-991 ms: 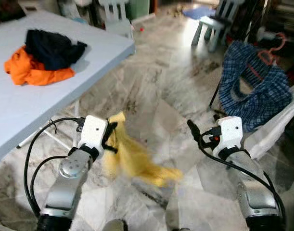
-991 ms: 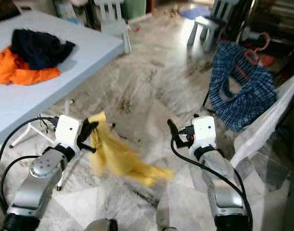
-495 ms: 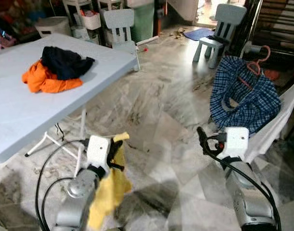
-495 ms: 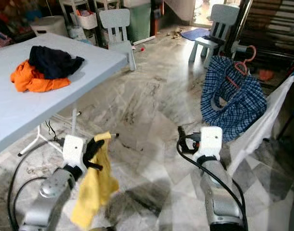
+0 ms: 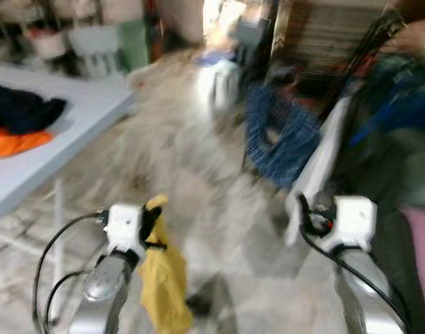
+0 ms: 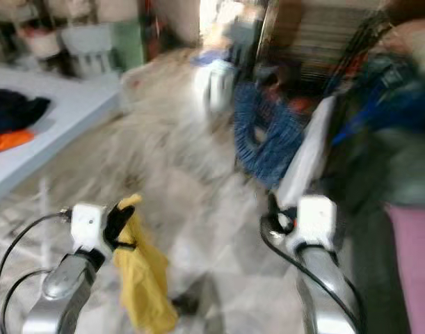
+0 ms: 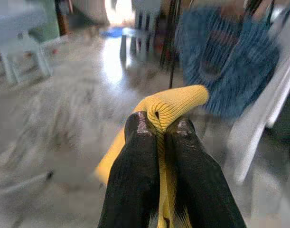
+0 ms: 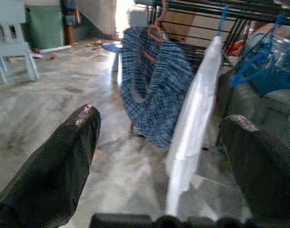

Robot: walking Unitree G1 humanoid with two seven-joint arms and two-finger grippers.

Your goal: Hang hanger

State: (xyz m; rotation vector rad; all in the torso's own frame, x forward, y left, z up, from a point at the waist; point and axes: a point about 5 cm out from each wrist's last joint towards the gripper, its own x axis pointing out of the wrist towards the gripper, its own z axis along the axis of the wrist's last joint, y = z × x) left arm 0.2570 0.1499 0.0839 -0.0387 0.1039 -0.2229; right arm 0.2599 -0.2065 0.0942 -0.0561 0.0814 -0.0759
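Note:
My left gripper point(image 7: 159, 126) is shut on a fold of yellow cloth point(image 7: 175, 102), which hangs down below it point(image 5: 163, 285) over the floor. My right gripper point(image 8: 163, 118) is open with nothing between its fingers, and it points at a drying rack point(image 8: 206, 9). On that rack hangs a blue plaid shirt point(image 8: 156, 85) on an orange hanger point(image 8: 154, 31), with a white cloth point(image 8: 190, 123) draped beside it. The eye views are blurred. In them the plaid shirt point(image 5: 278, 136) is ahead and between the two arms.
A pale blue table point(image 5: 31, 160) with orange and dark clothes point(image 5: 17, 122) stands at the left. Small pale chairs point(image 8: 12, 47) stand farther back. Blue hangers and bundled items point(image 8: 268, 66) crowd the rack's right side. Marble floor point(image 8: 88, 95) lies between me and the rack.
The whole view has swung right and blurred, so the rack and plaid shirt are now more central. The yellow cloth, flung sideways a second ago, now hangs straight down from my left gripper.

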